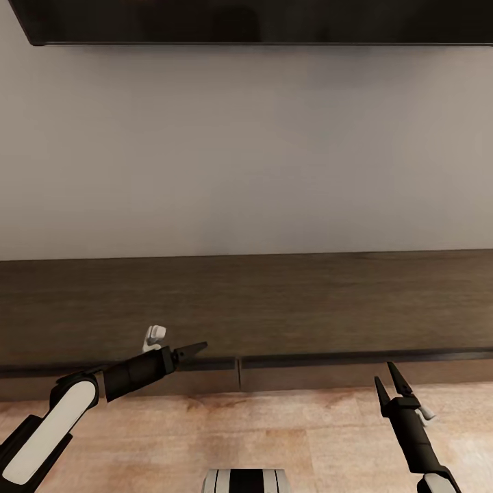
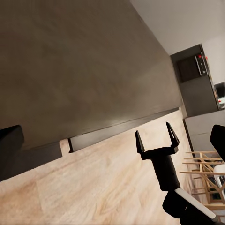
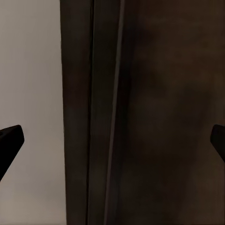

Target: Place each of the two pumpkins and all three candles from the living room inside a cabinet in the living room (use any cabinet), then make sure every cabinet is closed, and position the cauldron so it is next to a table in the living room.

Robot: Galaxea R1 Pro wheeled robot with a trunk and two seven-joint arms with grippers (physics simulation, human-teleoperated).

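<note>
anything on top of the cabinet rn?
The cabinet top looks bare in the head view. Its drawer fronts look shut, so the contents are hidden.

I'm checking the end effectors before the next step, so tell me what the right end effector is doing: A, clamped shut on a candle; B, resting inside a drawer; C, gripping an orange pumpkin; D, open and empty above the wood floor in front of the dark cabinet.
D: the right end effector has its two fingers spread with nothing between them, above the floor just in front of the cabinet.
</note>
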